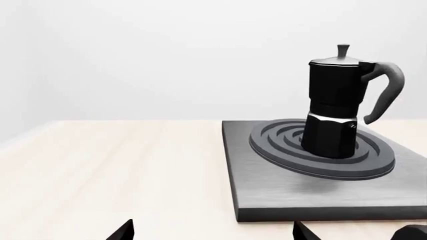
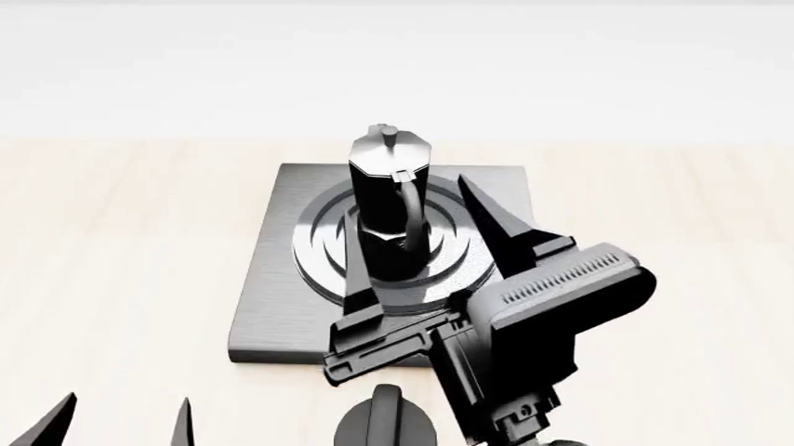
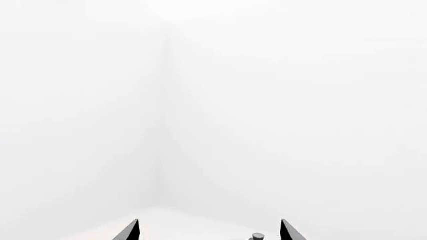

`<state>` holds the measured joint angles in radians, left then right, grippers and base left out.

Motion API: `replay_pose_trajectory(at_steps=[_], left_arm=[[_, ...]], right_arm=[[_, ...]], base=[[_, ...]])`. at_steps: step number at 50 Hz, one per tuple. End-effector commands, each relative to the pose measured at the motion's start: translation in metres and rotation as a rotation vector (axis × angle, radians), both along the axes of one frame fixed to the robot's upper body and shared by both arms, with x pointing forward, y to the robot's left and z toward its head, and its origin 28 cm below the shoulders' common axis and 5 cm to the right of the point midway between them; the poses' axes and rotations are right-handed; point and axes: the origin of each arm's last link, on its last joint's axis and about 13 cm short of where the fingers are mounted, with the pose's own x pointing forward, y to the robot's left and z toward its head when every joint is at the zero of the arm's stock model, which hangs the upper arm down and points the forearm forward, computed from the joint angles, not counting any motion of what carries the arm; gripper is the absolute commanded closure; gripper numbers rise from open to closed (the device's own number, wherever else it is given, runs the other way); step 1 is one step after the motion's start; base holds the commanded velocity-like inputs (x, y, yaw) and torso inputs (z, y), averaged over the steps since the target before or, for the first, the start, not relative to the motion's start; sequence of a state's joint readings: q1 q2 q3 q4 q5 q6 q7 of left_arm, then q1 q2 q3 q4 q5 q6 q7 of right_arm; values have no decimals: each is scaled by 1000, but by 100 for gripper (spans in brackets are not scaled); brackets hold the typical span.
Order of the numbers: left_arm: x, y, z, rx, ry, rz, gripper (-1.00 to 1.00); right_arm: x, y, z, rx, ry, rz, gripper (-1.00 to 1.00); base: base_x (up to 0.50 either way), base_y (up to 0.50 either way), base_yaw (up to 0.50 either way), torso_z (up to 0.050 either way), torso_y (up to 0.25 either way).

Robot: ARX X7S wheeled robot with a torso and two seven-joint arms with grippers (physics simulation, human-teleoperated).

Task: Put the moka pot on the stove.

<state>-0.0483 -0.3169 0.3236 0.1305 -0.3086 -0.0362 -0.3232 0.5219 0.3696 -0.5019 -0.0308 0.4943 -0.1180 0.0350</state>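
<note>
The black moka pot [image 1: 331, 112] with its silver lid stands upright on the burner rings at the centre of the grey stove [image 1: 280, 192]. In the head view the moka pot [image 2: 387, 200] has its handle turned toward me, on the stove [image 2: 279, 311]. My right gripper [image 2: 407, 212] is open, held high over the pot, with one finger showing on either side of it. In the right wrist view only the pot's knob [image 3: 257, 236] shows, low between the fingers of the right gripper [image 3: 208, 231]. My left gripper [image 1: 212, 229] is open and holds nothing, in front of the stove's near left corner.
The stove lies on a pale wooden table [image 2: 112, 260] with a white wall behind. A black round dial knob [image 2: 385, 420] sits at the stove's near edge, under my right arm. The left gripper [image 2: 125, 411] shows at the head view's lower left.
</note>
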Motion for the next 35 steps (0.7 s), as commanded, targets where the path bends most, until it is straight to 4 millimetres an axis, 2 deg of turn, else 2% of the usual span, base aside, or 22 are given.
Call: replay_pose_trajectory(at_steps=[1, 23, 35], left_arm=[[0, 1, 0, -5, -11, 1, -100], [-1, 0, -1, -5, -10, -4, -100], [-1, 0, 0, -3, -12, -5, -100]], right_arm=[[-20, -1, 7, 16, -55, 7, -100], [-51, 2, 11, 16, -117, 68, -100], [-60, 1, 15, 14, -151, 73, -100]], base=[[0, 0, 0, 0, 0], [0, 0, 0, 0, 0], [0, 0, 0, 0, 0]])
